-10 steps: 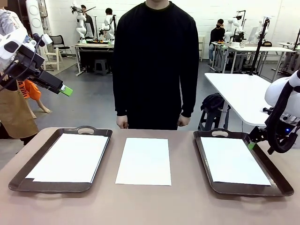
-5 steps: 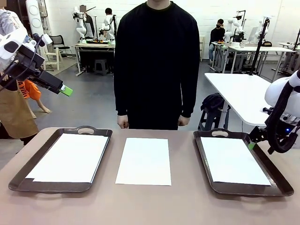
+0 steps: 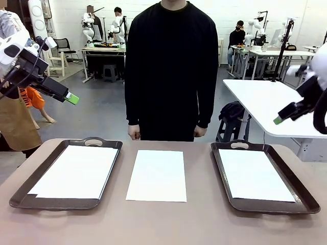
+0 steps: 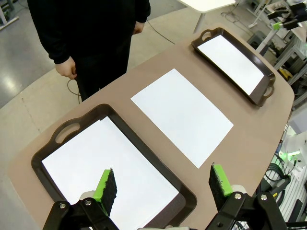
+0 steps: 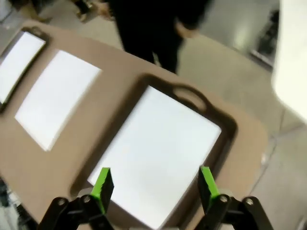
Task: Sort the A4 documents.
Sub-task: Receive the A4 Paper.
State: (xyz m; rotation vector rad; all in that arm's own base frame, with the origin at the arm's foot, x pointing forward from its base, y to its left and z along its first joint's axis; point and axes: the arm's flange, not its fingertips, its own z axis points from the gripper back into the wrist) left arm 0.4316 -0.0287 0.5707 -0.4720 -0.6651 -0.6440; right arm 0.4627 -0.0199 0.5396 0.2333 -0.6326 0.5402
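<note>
Since a second ago the right gripper (image 3: 278,120) has risen from the right tray's (image 3: 304,192) far edge to hang high above it, jaws spread and empty, while the left gripper (image 3: 73,98) stays raised over the left tray (image 3: 15,198), also spread and empty. A4 documents lie flat: at least two overlapping in the left tray (image 3: 76,171), one in the right (image 3: 254,175), one loose on the table (image 3: 204,224) between them (image 3: 157,175). The loose sheet looks like the next job; being thin and flat, it likely wants a fingertip pressed at one edge to slide or lift it without creasing
</note>
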